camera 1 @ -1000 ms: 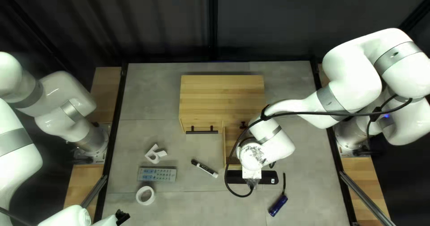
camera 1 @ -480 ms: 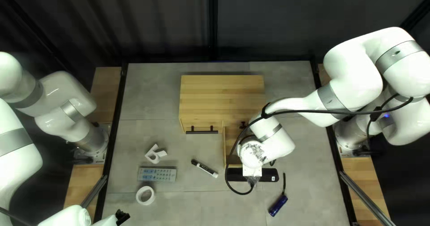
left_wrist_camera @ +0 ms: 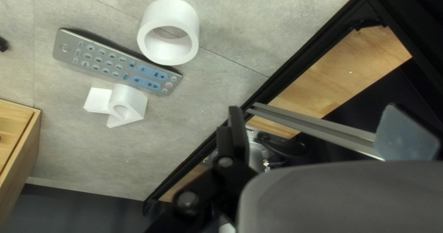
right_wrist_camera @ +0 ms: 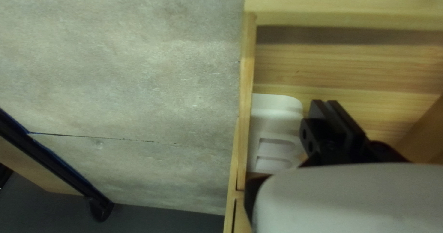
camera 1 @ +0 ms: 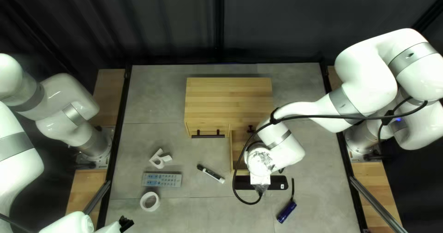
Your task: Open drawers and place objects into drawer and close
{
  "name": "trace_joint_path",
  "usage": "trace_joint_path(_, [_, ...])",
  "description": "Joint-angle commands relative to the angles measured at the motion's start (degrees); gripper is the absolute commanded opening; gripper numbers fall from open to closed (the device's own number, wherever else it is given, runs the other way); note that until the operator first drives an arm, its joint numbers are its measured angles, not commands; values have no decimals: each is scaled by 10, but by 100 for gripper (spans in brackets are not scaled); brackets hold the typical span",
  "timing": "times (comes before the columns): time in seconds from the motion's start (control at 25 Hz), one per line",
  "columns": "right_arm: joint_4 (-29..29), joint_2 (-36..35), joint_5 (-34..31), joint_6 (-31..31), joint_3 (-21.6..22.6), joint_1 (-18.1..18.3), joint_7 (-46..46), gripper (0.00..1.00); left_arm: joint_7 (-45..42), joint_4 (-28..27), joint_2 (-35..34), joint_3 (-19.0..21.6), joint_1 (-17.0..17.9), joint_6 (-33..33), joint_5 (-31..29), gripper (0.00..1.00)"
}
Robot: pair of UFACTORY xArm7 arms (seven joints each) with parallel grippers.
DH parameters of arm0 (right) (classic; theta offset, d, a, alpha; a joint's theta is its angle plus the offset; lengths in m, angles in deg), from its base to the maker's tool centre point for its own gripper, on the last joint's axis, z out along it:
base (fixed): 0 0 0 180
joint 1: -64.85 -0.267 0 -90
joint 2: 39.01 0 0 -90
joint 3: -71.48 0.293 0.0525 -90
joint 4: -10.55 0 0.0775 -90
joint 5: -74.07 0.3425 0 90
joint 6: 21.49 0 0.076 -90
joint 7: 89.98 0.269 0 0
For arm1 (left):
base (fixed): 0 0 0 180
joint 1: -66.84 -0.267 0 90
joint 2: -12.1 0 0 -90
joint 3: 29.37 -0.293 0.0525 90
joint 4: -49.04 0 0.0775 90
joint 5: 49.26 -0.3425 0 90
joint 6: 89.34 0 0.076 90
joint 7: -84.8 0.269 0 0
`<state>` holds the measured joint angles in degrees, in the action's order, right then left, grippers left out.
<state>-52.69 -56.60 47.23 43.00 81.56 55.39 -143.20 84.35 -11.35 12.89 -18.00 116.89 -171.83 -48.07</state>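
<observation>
Tabletop [camera 1: 304,76]: grey, with fine seams; dark curtain [camera 1: 152,20] behind the far edge.
Right gripper [camera 1: 260,179]: fingers closed together on nothing; in the right wrist view, the right gripper [right_wrist_camera: 330,122] is over the floor of the open drawer, its height above that floor not readable.
White moulded piece [right_wrist_camera: 277,106]: two slots in its face; inside the open drawer, beside the closed fingers and near the side wall.
Open drawer [camera 1: 237,145]: pale wood, right-hand one of the pair, pulled out toward the near edge; partly hidden by the right arm [camera 1: 284,147].
Wooden cabinet [camera 1: 229,99]: near the middle of the table, toward the far edge.
Closed drawer [camera 1: 210,129]: left-hand one, with black bar handle [camera 1: 207,136].
Black oblong case [camera 1: 276,183]: just off the front of the open drawer, partly under the right arm.
Marker [camera 1: 212,174]: black and white, lying at a slant, left of the open drawer.
Blue tool [camera 1: 287,211]: black stem, on the tabletop at the lower right of the top left view.
Remote control [camera 1: 161,180]: grey, face up, left of the marker.
White angular piece [camera 1: 159,160]: looped, just beside the remote control.
White ring [camera 1: 144,200]: near the remote control's other long side.
Left gripper [camera 1: 124,223]: fingers spread wide, holding nothing; near the white ring, at the lower left of the top left view.
</observation>
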Motion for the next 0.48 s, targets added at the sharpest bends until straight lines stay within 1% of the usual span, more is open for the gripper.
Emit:
trace_joint_path(0.04, [-23, 16, -2, 39, 11, -19, 12, 1, 0, 0, 0, 0, 0, 0, 0, 100])
trace_joint_path(0.32, [-57, 20, -24, 74, 30, -57, 48, 2, 0, 0, 0, 0, 0, 0, 0, 100])
trace_joint_path(0.44, [-100, -2, -33, 98, 37, -78, 68, 4, 0, 0, 0, 0, 0, 0, 0, 100])
trace_joint_path(0.48, [-123, -19, -44, 105, 39, -90, 75, 18, 0, 0, 0, 0, 0, 0, 0, 100])
